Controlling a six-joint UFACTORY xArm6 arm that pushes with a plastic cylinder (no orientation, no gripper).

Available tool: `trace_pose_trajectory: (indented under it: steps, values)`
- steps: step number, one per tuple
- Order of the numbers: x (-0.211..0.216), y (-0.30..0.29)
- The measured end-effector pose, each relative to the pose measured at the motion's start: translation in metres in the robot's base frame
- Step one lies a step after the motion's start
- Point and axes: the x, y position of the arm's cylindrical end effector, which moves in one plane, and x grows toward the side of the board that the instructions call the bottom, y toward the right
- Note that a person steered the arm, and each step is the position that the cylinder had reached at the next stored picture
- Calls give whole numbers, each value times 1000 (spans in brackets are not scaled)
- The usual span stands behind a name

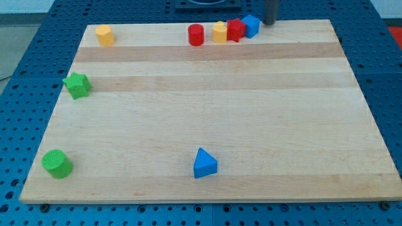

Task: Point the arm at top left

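My tip [271, 22] shows at the view's top, right of centre, at the far edge of the wooden board [207, 119]. It stands just right of a blue block [251, 26], which ends a tight row with a red block [235, 29] and a yellow block [219, 32]. A red cylinder [196, 35] stands a little left of that row. A yellow cylinder-like block [105, 35] sits near the board's top left corner, far left of my tip.
A green star block [77, 85] sits by the board's left edge. A green cylinder [57, 164] is at the bottom left. A blue triangle block [204, 163] lies near the bottom middle. A blue perforated table [19, 75] surrounds the board.
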Motion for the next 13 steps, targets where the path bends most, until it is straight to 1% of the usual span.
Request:
trace_pose_trajectory:
  steps: [1,3,4,5,6,7,9,10,12,13]
  values:
    - [1,22]
    - [0,14]
    - [10,63]
    - [78,109]
    - [145,46]
    - [150,-76]
    - [146,-307]
    - [131,-473]
    - [125,-476]
    - [107,-476]
